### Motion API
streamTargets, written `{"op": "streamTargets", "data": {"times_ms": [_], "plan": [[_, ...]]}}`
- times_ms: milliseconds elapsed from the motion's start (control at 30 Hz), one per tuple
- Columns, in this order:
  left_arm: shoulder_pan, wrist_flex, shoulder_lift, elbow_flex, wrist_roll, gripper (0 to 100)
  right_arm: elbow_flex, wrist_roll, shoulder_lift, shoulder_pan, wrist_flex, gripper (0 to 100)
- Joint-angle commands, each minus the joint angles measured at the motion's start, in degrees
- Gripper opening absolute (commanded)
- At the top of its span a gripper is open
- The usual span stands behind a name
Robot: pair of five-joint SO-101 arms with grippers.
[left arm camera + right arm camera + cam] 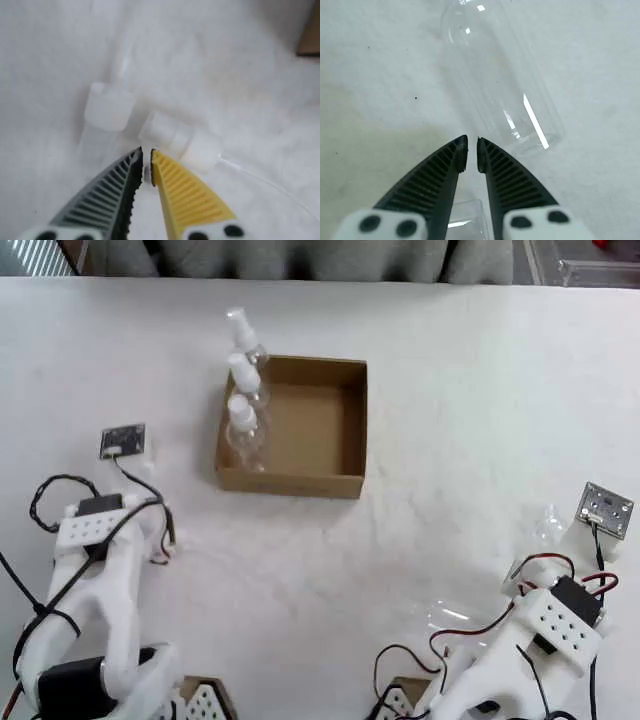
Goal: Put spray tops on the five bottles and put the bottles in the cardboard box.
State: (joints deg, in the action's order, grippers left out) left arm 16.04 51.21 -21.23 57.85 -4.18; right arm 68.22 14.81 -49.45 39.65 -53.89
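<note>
Legible text, labels, brands, numbers, signs: none. The cardboard box has plain brown walls and the bottles are clear, unmarked. Left board, right board: markings too small to read.

Clear gloss, milky plastic, matt brown card
The bottle is clear, smooth, glossy plastic; the spray tops are milky white plastic, duller; the cardboard box is plain matt brown card; the table looks white, matt and faintly grainy.
</note>
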Motion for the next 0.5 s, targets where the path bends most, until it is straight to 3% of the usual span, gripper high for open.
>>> {"op": "streamTargets", "data": {"times_ms": [0,233,467], "plan": [[-4.09,-4.92,0.04,-3.16,-5.36,4,-0.44,0.62,-1.19,0.57,-0.22,2.5],[-6.46,-5.63,-2.15,-3.08,-12.40,5,-0.44,0.62,-1.19,0.57,-0.22,2.5],[-6.99,4.04,-14.99,-3.43,-13.36,19,-0.44,0.62,-1.19,0.22,-0.13,2.5]]}}
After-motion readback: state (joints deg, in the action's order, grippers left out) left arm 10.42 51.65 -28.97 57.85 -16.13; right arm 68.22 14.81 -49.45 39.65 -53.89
